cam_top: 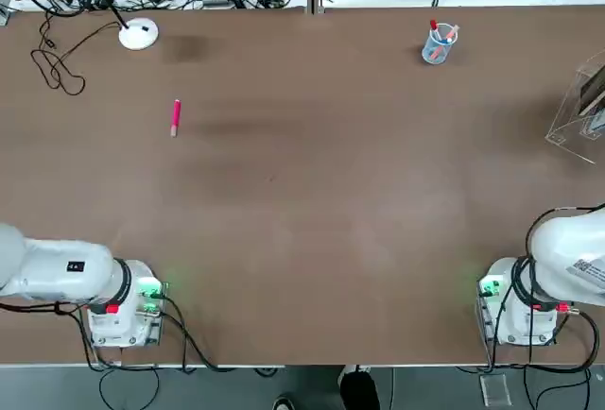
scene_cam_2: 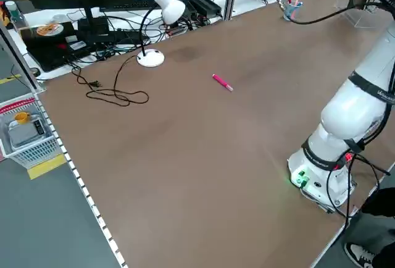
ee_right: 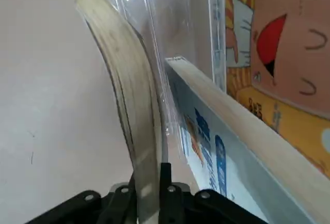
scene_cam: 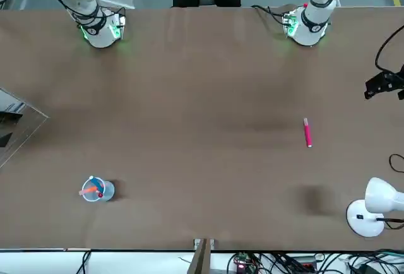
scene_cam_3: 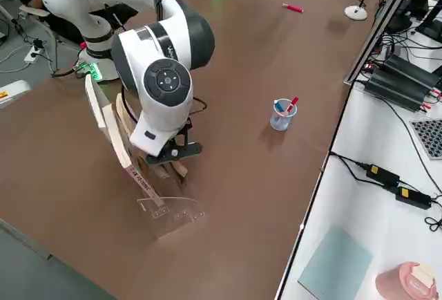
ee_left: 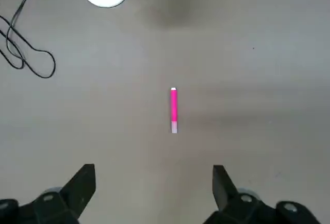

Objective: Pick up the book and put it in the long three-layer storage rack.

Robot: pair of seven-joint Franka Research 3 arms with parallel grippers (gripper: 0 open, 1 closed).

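My right gripper [ee_right: 148, 182] is shut on the book [ee_right: 129, 110], of which only the pale page edge shows, upright and bowed. It leans against a clear wall of the long three-layer storage rack [ee_right: 170, 33], which stands at the table's right edge [cam_top: 577, 117]. Other books sit in the rack beside it; which tier holds the gripped book I cannot tell. From the right side, the right gripper [scene_cam_3: 168, 153] hangs low over the rack [scene_cam_3: 169, 213]. My left gripper [ee_left: 153, 175] is open with nothing between its fingers, high above the table's left half.
A pink pen [cam_top: 176, 117] lies on the left half of the table, below the left gripper [ee_left: 174, 109]. A clear cup of pens [cam_top: 439, 43] stands at the far right. A white desk lamp [cam_top: 138, 34] and a looped black cable [cam_top: 57, 65] are at the far left.
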